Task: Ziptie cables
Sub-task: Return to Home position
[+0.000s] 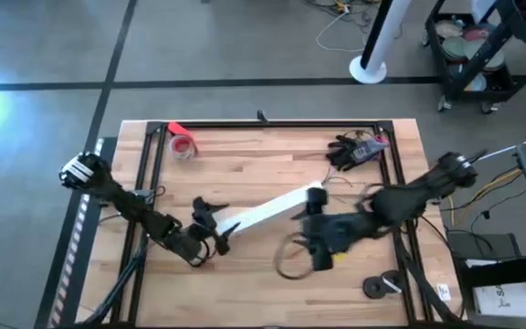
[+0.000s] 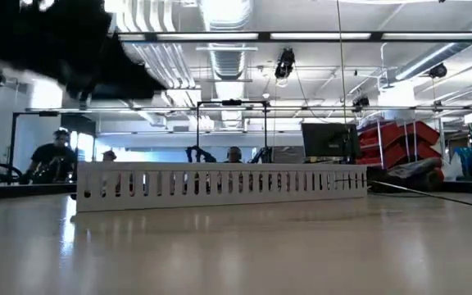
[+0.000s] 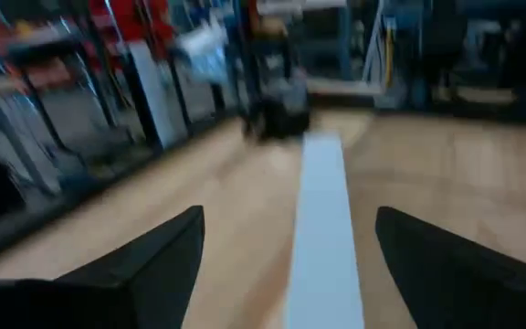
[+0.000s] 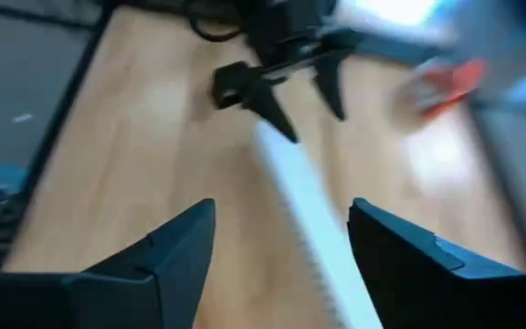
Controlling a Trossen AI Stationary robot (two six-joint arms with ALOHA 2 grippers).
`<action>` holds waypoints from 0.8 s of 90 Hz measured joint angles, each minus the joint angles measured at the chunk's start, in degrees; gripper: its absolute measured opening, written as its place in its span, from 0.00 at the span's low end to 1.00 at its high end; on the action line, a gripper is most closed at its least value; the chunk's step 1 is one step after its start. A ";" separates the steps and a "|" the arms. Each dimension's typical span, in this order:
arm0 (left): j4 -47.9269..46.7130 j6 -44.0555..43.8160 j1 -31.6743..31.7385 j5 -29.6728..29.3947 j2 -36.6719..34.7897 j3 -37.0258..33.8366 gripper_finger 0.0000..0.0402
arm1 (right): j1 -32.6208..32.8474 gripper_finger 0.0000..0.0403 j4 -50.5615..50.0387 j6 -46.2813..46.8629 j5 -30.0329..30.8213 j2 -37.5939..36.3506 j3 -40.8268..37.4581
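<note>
Two robot arms flank a long white slotted cable duct (image 1: 272, 208) that lies diagonally across the middle of a wooden table (image 1: 245, 164). The left gripper (image 1: 215, 219) sits at the duct's lower-left end. Its fingers (image 3: 163, 256) are spread wide and hold nothing, and the white strip runs away between them. The right gripper (image 1: 310, 227) hangs at the duct's upper-right end, right of centre in the overhead frame. It is likewise released, with dark fingers (image 4: 400, 256) parted on either side of the strip. Of the cables (image 1: 286, 260), only a thin dark loop shows on the boards, just below the right gripper in the lower middle of the overhead frame. Whether more wire lies inside the duct cannot be told. A red tape roll (image 1: 183, 144) rests in the table's upper left, a black bundle (image 1: 352, 151) in its upper right, and two black discs (image 1: 382, 285) near its lower right. At table height the duct stretches across the frame, with people (image 2: 54, 156) in the workshop behind it.
</note>
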 joint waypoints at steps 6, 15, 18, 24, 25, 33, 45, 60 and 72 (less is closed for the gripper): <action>0.66 4.37 0.07 -1.76 -2.18 1.68 0.77 | 2.73 0.53 -0.36 1.37 6.71 -2.02 -2.37; 1.18 8.79 1.12 -1.95 -4.51 4.15 0.77 | 5.47 0.51 -1.27 2.46 14.89 -4.19 -6.28; 1.32 9.61 1.81 -1.99 -4.96 5.00 0.77 | 5.91 0.51 -1.64 2.22 16.88 -4.49 -7.16; 1.76 11.13 3.82 -1.90 -5.57 7.10 0.77 | 6.01 0.51 -2.79 1.74 17.69 -4.90 -7.98; 1.76 11.37 4.23 -1.91 -5.69 7.48 0.77 | 6.01 0.51 -3.26 3.01 17.44 -4.98 -8.21; 2.82 14.51 8.02 -1.90 -5.87 11.41 0.77 | 6.14 0.52 -6.27 12.84 14.65 -5.11 -9.98; 1.91 19.66 13.25 -2.10 -5.87 18.19 0.77 | 6.21 0.54 -7.66 16.34 8.45 -4.21 -13.90; 1.20 20.22 17.09 -1.99 -5.04 26.29 0.77 | 6.97 0.56 -11.07 18.42 0.66 -3.83 -19.43; 1.19 19.29 18.87 -1.97 -4.07 32.48 0.77 | 6.82 0.58 -15.04 21.74 1.47 -5.09 -21.82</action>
